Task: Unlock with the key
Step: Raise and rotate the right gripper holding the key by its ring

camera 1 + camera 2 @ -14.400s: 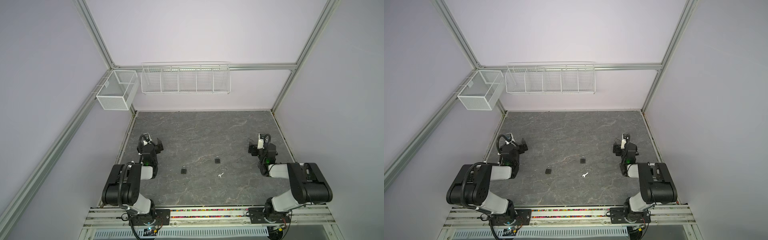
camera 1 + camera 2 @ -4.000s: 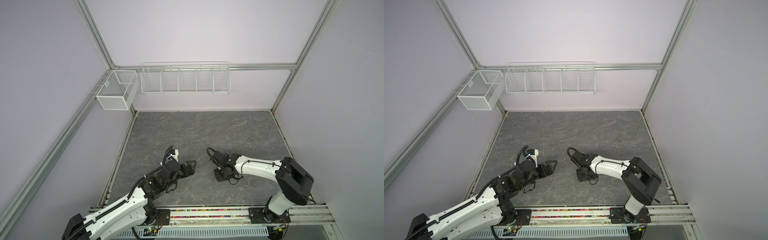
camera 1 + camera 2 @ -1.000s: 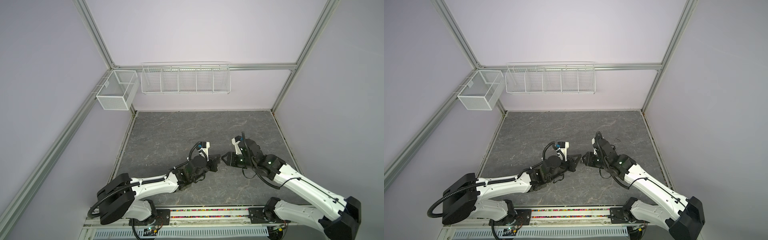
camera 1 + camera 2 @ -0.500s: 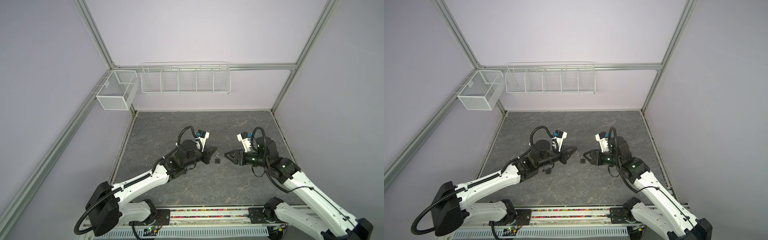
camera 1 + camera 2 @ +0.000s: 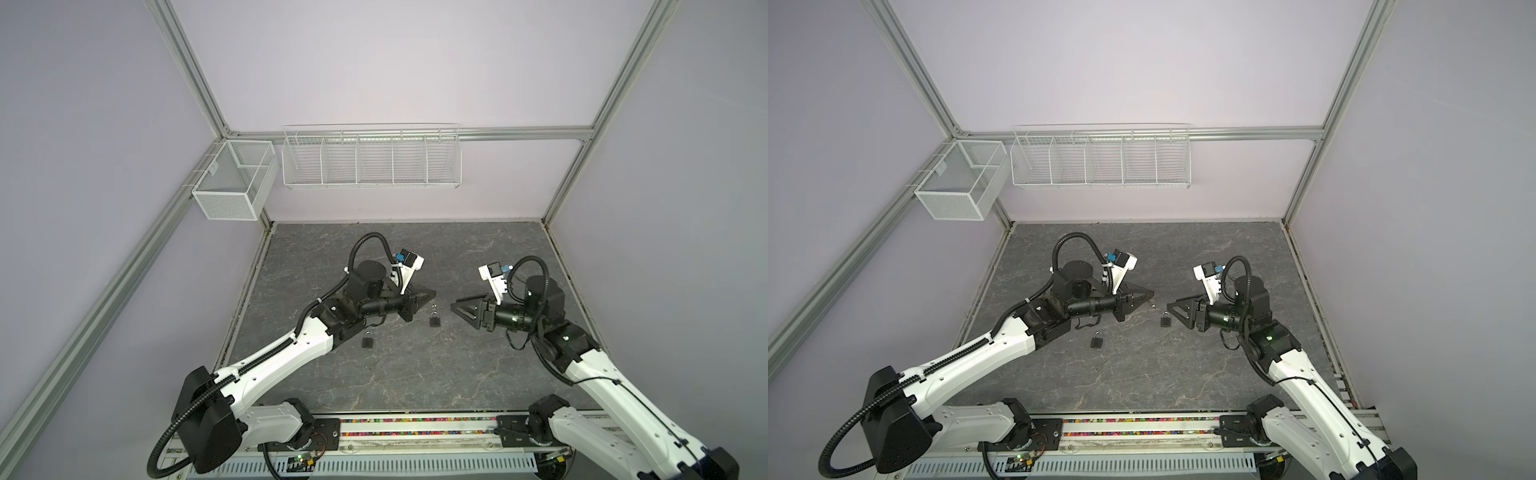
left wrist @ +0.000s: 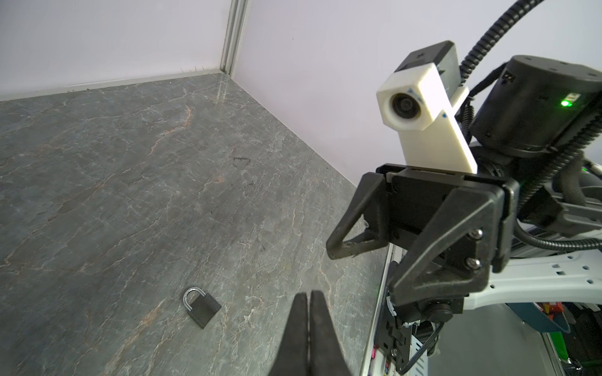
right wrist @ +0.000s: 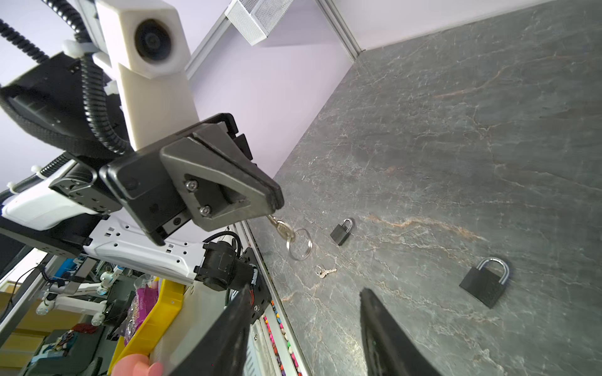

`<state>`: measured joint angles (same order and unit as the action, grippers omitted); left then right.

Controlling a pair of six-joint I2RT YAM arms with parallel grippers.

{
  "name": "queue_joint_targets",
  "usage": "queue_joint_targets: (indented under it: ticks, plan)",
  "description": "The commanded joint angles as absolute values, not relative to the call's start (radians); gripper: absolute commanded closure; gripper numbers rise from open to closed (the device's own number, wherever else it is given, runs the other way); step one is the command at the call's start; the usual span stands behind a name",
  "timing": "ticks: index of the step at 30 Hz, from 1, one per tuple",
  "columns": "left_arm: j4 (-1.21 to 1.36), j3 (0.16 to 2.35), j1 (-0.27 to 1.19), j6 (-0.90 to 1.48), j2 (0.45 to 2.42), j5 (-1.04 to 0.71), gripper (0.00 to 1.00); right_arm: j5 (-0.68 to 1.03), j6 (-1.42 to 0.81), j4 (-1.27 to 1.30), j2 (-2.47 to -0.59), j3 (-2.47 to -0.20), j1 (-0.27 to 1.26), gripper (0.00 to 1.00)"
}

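Your left gripper (image 7: 275,200) is clenched on the key (image 7: 281,228), held in the air just left of the padlock (image 5: 434,321). The key's long axis continues the fingers, ring end pointing outward and down. Right of the padlock, your right gripper (image 6: 363,273) gapes, holding nothing.

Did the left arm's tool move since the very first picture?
Yes. The left tool, shut on the key, went from the table's left edge to the middle, close to the right-hand padlock.
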<state>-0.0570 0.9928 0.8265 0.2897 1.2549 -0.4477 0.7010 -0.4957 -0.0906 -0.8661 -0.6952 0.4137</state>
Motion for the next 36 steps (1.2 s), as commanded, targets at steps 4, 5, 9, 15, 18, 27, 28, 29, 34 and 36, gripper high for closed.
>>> queue_joint_targets:
  ticks: [4, 5, 9, 15, 18, 27, 28, 29, 34, 36]
  plan:
    - [-0.107, 1.057, 0.824, 0.245, 1.281, -0.529, 1.0, 0.812, -0.482, 0.0, -0.881, -0.686, 0.41, 0.37]
    - [-0.118, 1.067, 0.823, 0.24, 1.288, -0.531, 1.0, 0.828, -0.488, 0.01, -0.893, -0.685, 0.411, 0.38]
    - [-0.134, 1.092, 0.824, 0.232, 1.3, -0.549, 1.0, 0.86, -0.493, 0.048, -0.933, -0.677, 0.411, 0.44]
    - [-0.127, 1.106, 0.824, 0.236, 1.311, -0.572, 1.0, 0.957, -0.51, 0.129, -0.973, -0.676, 0.415, 0.49]
    - [-0.126, 1.119, 0.824, 0.236, 1.322, -0.587, 1.0, 0.958, -0.502, 0.12, -0.982, -0.682, 0.417, 0.52]
    - [-0.122, 1.135, 0.825, 0.24, 1.338, -0.632, 1.0, 0.987, -0.553, 0.225, -1.052, -0.687, 0.416, 0.59]
    - [-0.127, 1.136, 0.824, 0.234, 1.338, -0.629, 1.0, 0.994, -0.558, 0.236, -1.055, -0.685, 0.417, 0.6]
    - [-0.132, 1.138, 0.824, 0.23, 1.339, -0.629, 1.0, 0.999, -0.562, 0.244, -1.055, -0.682, 0.417, 0.6]
    - [-0.135, 1.148, 0.824, 0.227, 1.348, -0.632, 1.0, 1.013, -0.561, 0.249, -1.057, -0.671, 0.418, 0.66]
    - [-0.145, 1.153, 0.824, 0.221, 1.349, -0.63, 1.0, 1.017, -0.561, 0.25, -1.054, -0.666, 0.418, 0.68]
